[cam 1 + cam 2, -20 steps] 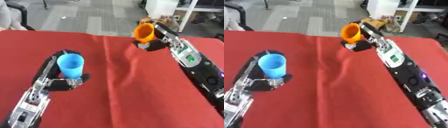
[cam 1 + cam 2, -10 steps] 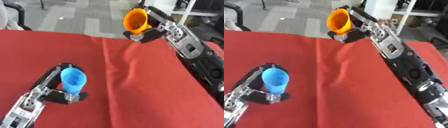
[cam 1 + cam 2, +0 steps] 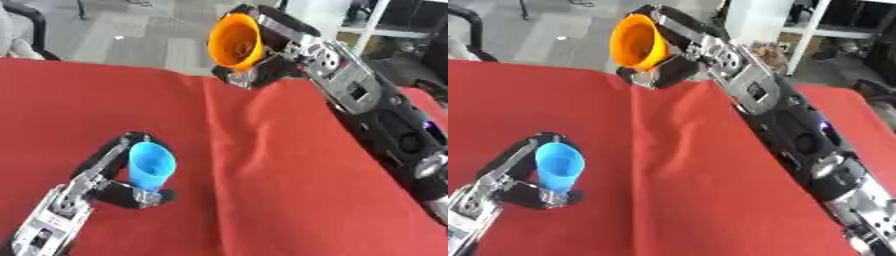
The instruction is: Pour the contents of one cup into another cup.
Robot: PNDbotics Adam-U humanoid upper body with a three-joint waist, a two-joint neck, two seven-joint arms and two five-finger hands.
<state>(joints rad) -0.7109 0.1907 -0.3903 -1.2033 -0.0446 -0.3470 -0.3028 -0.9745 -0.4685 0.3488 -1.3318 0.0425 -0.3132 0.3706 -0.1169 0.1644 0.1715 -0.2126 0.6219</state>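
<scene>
The orange cup (image 3: 234, 41) and the blue cup (image 3: 151, 165) are the two things of the task, but we begin with the biggest thing, the bench (image 3: 262, 200), which is covered with a red cloth (image 3: 675, 190). The cloth has a long fold that runs from the far edge toward us, between the two arms.

The right arm (image 3: 798, 130) is the next largest. It is black with silver joints, and it comes in from the lower right and reaches up to the far edge of the bench. Its right hand (image 3: 262, 70) grasps the orange cup, with the fingers curled around the body of the cup. We hold this cup in the air above the far edge of the cloth. It is tilted strongly, so its open mouth faces toward the left and toward us. Something small and dark shows inside it, but we cannot tell what it is.

The left arm (image 3: 52, 220) comes in from the lower left corner. Its left hand (image 3: 114, 175) is closed around the blue cup, with fingers on both sides of it. This cup is low over the near left part of the cloth, and its mouth leans a little to the right. Its bottom does not touch the cloth. The two cups are well apart.
</scene>
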